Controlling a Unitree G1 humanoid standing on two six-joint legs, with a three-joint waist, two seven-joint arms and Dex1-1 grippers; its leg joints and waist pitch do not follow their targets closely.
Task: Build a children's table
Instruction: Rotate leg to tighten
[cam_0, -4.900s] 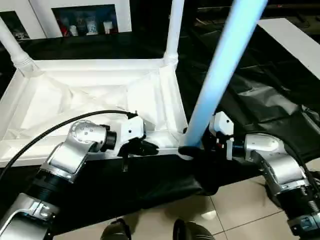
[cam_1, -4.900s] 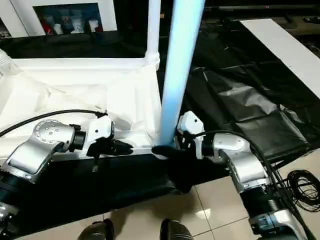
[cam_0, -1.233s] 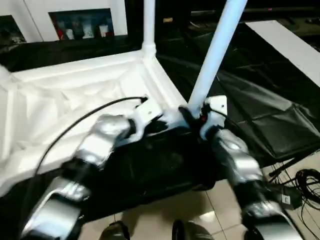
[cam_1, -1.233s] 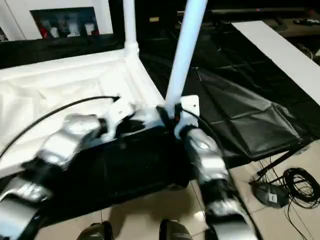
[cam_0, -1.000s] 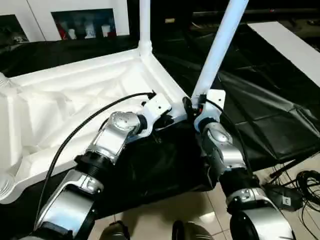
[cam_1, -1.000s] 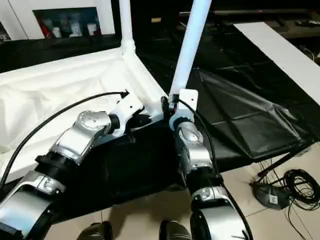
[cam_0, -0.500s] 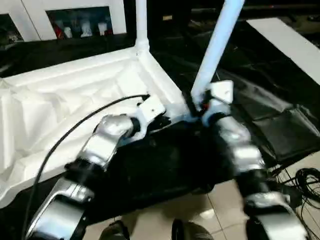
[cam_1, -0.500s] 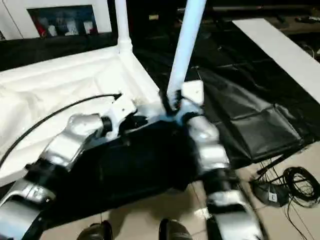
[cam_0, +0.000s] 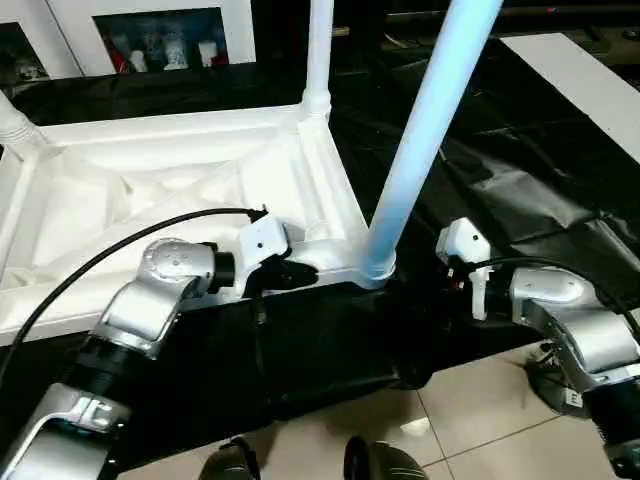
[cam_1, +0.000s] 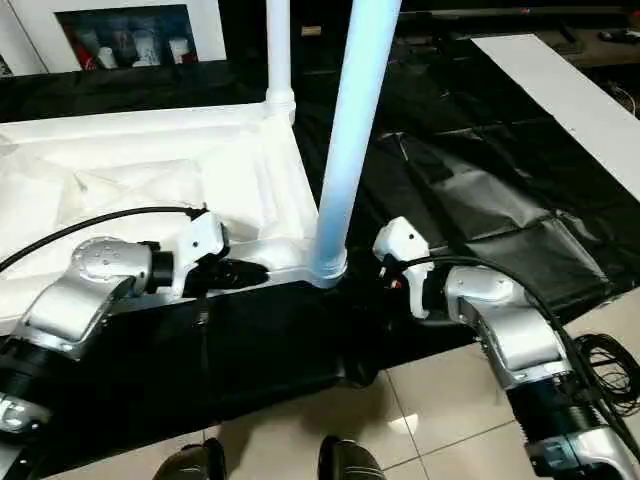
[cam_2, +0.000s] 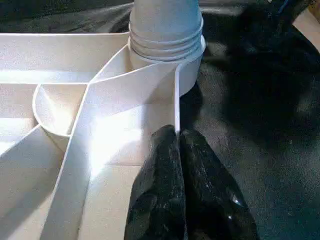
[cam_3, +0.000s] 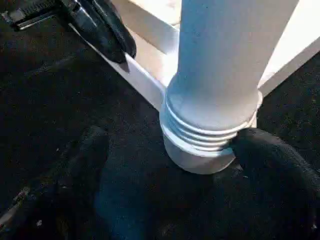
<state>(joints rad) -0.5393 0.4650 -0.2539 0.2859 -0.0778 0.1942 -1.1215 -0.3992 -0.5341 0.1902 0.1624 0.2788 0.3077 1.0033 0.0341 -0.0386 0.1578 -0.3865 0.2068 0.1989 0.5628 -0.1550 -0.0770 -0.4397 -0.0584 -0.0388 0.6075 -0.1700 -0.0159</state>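
Here, one upturned table top (cam_0: 150, 190), three legs (cam_0: 425, 130) socketed.

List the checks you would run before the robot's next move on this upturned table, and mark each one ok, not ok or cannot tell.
1. Near leg standing upright in corner socket: ok.
2. Leg threaded fully home: cannot tell.
3. Left gripper pinching the table top rim: ok.
4. Right gripper open, fingers either side of the socket: ok.
5. Far corner leg upright: ok.
6. Fourth leg fitted: cannot tell.
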